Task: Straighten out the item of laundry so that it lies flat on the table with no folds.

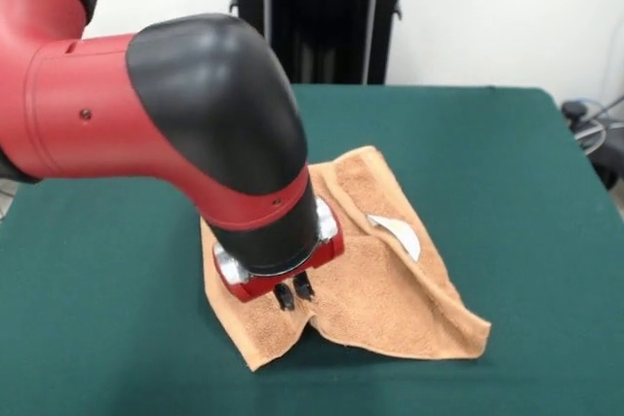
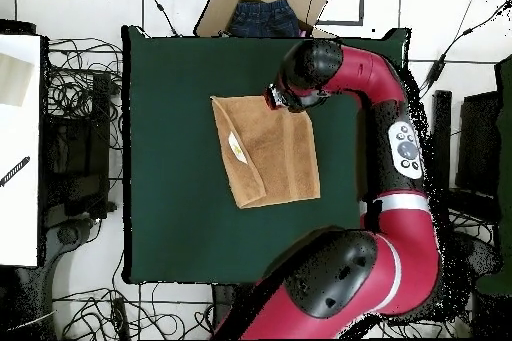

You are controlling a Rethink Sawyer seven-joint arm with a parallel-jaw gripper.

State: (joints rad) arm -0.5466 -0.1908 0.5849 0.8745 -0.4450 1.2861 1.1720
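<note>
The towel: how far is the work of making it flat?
Not finished. The towel lies on the table, but one side is folded over, so the white tag shows beside a ridge. In hand: the end effector pinches the cloth at its near edge, lifting it slightly. Left: open the fold and smooth it.

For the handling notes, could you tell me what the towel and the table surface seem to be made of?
The towel looks like soft terry cloth, light orange-brown: a nubbly, matte pile, with a flatter woven band near its edge. It slumps into folds, so it is limp. The table appears covered in dark green cloth, smooth and matte, with no shine; what lies beneath cannot be seen.
</note>
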